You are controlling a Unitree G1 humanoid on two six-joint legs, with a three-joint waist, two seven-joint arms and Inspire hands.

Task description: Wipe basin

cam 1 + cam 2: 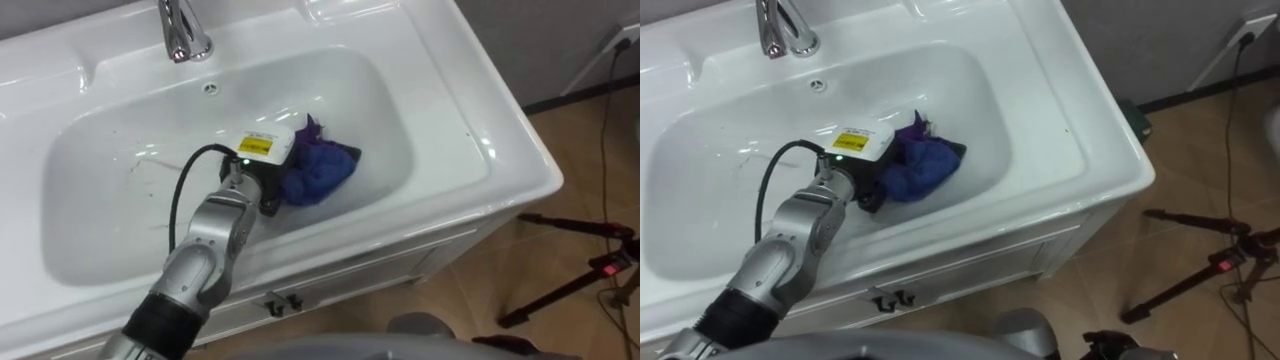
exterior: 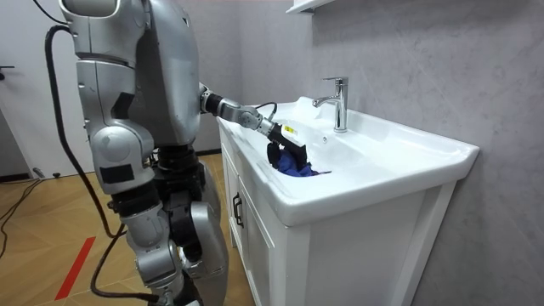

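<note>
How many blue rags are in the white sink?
1. The crumpled blue cloth rag lies right of middle in the white ceramic basin, against the robot's left hand. Another could hide underneath.

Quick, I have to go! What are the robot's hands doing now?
Left hand: on the blue cloth in the basin; open or closed cannot be told.

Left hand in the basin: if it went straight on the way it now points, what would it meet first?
The blue cloth: the left hand rests against it, and it lies bunched directly ahead. Past the cloth the line probably reaches the basin at its curved wall toward the robot's right, though depth there is unclear.
</note>
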